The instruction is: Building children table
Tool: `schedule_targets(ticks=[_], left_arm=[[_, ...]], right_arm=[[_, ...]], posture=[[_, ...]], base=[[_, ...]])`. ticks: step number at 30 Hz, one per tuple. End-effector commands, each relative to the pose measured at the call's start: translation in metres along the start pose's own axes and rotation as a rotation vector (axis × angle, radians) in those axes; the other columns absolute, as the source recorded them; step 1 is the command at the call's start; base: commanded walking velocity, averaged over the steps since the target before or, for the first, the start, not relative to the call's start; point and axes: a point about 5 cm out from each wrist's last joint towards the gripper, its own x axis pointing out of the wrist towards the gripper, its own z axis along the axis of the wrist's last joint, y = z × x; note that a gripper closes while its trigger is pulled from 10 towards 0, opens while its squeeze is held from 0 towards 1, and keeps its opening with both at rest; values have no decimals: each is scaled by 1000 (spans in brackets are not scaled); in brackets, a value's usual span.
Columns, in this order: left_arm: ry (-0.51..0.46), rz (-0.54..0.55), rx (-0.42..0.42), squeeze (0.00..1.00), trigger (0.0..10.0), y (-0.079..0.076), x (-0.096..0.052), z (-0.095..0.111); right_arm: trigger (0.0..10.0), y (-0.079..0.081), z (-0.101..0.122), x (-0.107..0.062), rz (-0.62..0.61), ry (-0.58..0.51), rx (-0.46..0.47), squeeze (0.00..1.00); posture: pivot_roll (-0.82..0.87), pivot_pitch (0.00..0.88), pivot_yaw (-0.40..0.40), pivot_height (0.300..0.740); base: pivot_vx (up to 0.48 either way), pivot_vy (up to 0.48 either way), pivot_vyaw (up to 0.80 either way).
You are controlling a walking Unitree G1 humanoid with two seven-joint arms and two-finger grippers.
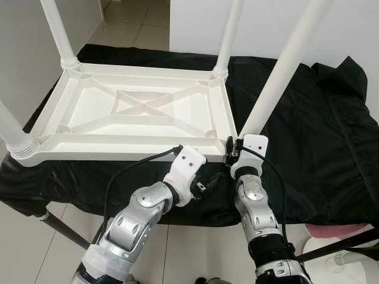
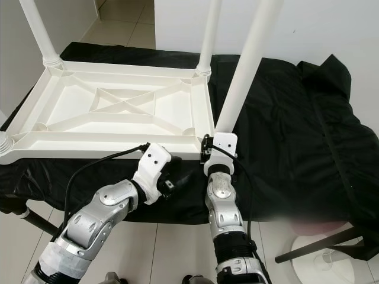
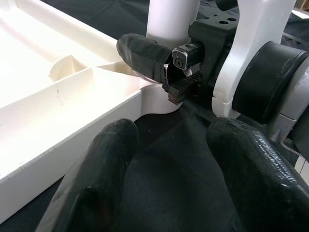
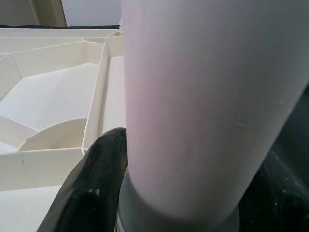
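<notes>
While the white plastic children's table [image 1: 136, 112] lies upside down on the black cloth [image 1: 314, 130], its near right corner lies well short of the cloth's near edge — there the right gripper [image 1: 232, 148] pinches the base of the white tubular leg [image 1: 284, 68]. Just beside, the left gripper [image 3: 169, 159] hovers, fingers spread — the wrist view shows cloth between them.

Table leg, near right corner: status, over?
Right gripper shut on table leg at its base. Left gripper open, just below that corner. Upturned tabletop on black cloth.
</notes>
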Motion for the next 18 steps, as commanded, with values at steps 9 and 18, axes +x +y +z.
schedule_targets(ticks=[9, 18], left_arm=[[-7, 38, 3, 0, 10000, 2, -4, 0], [0, 15, -6, 0, 10000, 2, -5, -1]], right_arm=[[10000, -3, 7, -5, 33, -55, 47, 1000], [10000, -11, 20, -3, 260, -94, 88, 0]], posture=[[37, 114, -64, 740], [9, 133, -58, 740]], base=[[0, 0, 0], [0, 0, 0]])
